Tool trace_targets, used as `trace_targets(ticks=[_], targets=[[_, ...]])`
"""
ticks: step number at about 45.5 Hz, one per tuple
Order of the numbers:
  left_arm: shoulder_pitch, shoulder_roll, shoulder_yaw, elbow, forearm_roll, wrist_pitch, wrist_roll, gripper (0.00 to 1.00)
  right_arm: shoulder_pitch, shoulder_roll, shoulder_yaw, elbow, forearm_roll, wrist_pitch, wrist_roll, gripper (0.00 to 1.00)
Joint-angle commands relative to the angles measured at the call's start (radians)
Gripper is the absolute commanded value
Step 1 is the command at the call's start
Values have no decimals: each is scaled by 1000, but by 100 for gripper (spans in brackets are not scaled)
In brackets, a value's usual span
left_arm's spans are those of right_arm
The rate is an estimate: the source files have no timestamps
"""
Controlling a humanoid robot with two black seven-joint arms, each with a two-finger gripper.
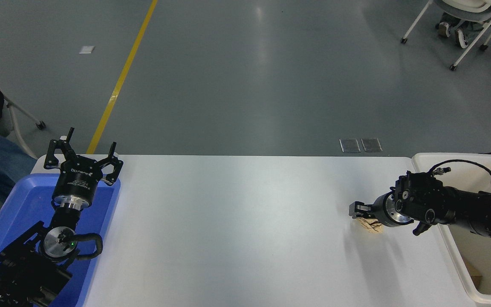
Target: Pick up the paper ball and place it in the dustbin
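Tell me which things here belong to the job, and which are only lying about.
Belong to the job:
paper ball, mostly under the right hand
dustbin, at the table's right edge

Only lying about:
blue tray, under the parked left hand
chairs on the floor

white brand print on left claw (82,158) body, too small to read

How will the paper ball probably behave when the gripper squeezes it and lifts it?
The paper ball looks like wrinkled, crumpled paper, so it will probably give under the right gripper rather than resist. It likely weighs very little. Its lumpy shape suggests it should not roll far on the table.
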Motion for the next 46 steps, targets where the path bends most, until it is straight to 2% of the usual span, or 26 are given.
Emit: trace_targets(ticks=[1, 11, 20, 26, 31, 46], targets=[[0, 0, 0, 0, 1, 0, 1, 100, 116, -54, -53, 84, 5, 71, 18, 0], [0, 0, 0, 0, 1, 0, 1, 100, 490, -283, -193, 388, 9, 205, 20, 0], [0, 0, 0, 0, 1, 0, 1, 100, 877, -396, -354, 652, 30, 321, 18, 0], [0, 0, 0, -2, 1, -2, 1, 100, 1151, -384, -521, 801, 90, 361, 18, 0], [0, 0, 0, 0, 1, -2, 1, 100, 1342, -328, -616, 923, 159, 397, 20, 0], [0, 0, 0, 0, 1, -2, 1, 100, 1426, -263, -646, 968, 185, 438, 18, 0]])
